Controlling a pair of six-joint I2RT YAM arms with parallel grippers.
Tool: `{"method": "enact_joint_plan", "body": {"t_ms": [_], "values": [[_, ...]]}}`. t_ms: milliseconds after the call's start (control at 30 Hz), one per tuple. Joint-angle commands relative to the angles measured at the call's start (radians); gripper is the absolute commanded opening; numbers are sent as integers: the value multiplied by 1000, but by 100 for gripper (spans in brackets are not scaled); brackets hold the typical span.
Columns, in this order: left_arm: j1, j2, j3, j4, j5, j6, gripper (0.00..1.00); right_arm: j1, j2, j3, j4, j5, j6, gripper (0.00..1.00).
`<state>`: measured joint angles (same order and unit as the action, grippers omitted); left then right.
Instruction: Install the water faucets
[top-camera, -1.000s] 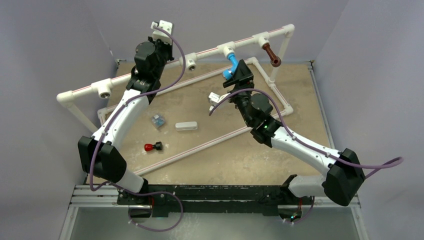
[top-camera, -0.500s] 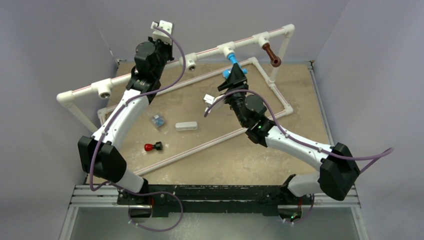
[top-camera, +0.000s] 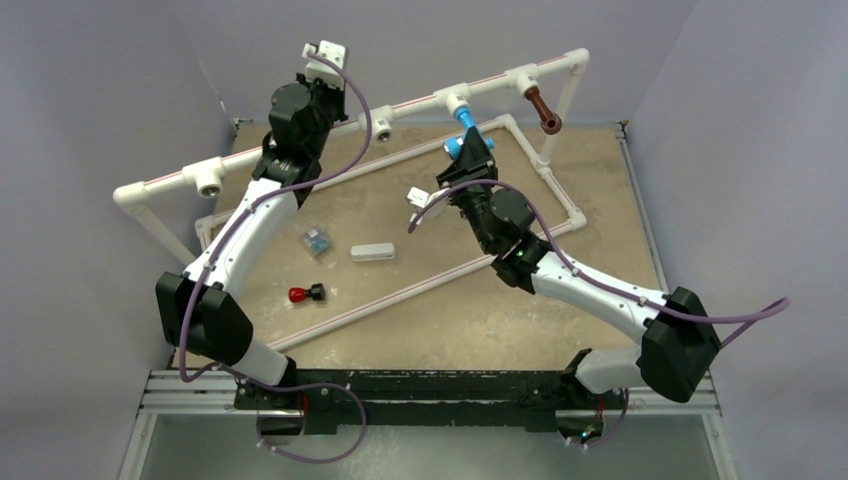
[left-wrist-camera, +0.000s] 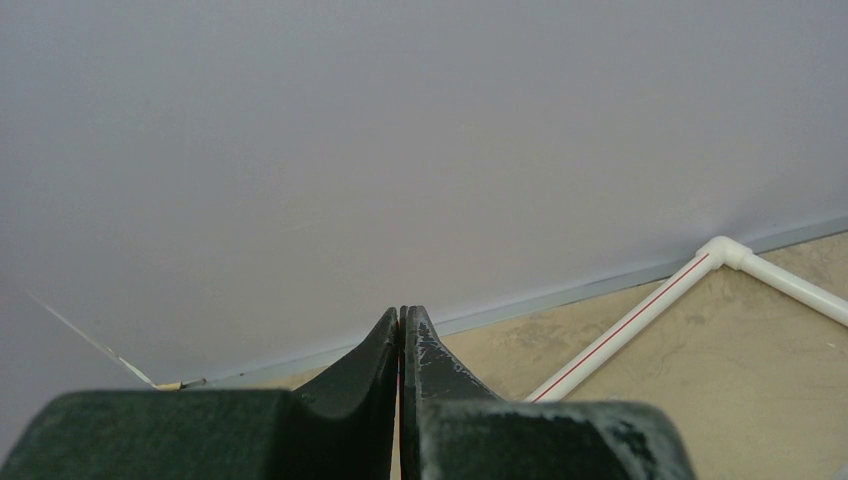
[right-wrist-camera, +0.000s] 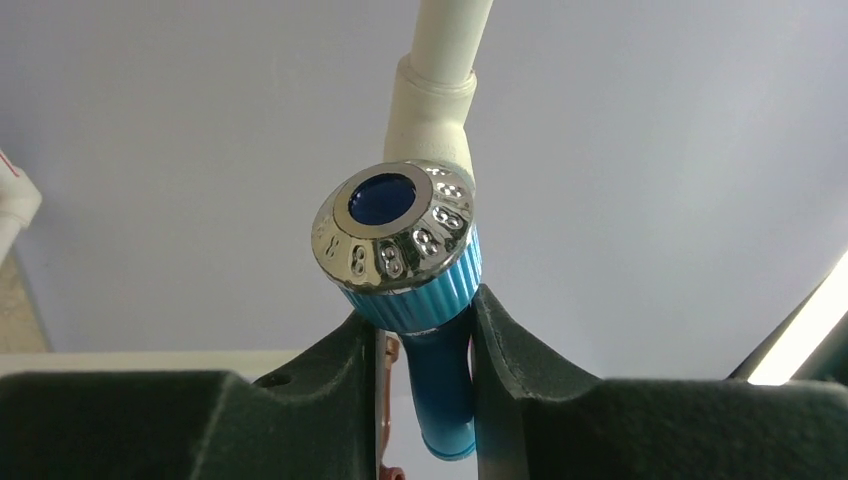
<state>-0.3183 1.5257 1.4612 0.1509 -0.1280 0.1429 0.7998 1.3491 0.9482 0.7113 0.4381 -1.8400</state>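
Right wrist view: the blue faucet (right-wrist-camera: 410, 300) is seated in the white tee (right-wrist-camera: 432, 115), chrome cap toward the camera. The smooth part just below its ribbed barrel is pinched between the part-closed fingers of the right gripper (right-wrist-camera: 425, 312), and the spout hangs down between the jaws. My read on risk: the smooth part could slip under twist, or an off-axis push could bind it in the socket and flex the pipe rail (top-camera: 410, 103). The brown faucet (top-camera: 543, 108) hangs 1 tee to the right, and the left gripper (left-wrist-camera: 402, 325) is up by the back wall, fingers pressed together on nothing, well apart from both.
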Motion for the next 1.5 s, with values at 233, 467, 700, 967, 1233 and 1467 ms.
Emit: {"method": "enact_joint_plan", "body": {"t_ms": [233,467,700,967,1233,1467], "values": [[-25,17,-36,-102,81,-2,0,1,-23,157,-37,-26,804,0],[-25,17,-35,-103,81,-3,0,-4,-57,168,0,-30,1320,0],[-25,15,-35,-102,84,-5,0,-74,-82,181,1,4,1921,0],[-24,6,-38,-100,84,-6,0,-177,-95,185,-3,-83,2328,0],[-24,7,-38,-99,84,-5,0,-177,-155,169,-16,-77,2182,7],[-24,8,-38,-99,82,-5,0,-177,-207,203,-128,-126,1940,42]]}}
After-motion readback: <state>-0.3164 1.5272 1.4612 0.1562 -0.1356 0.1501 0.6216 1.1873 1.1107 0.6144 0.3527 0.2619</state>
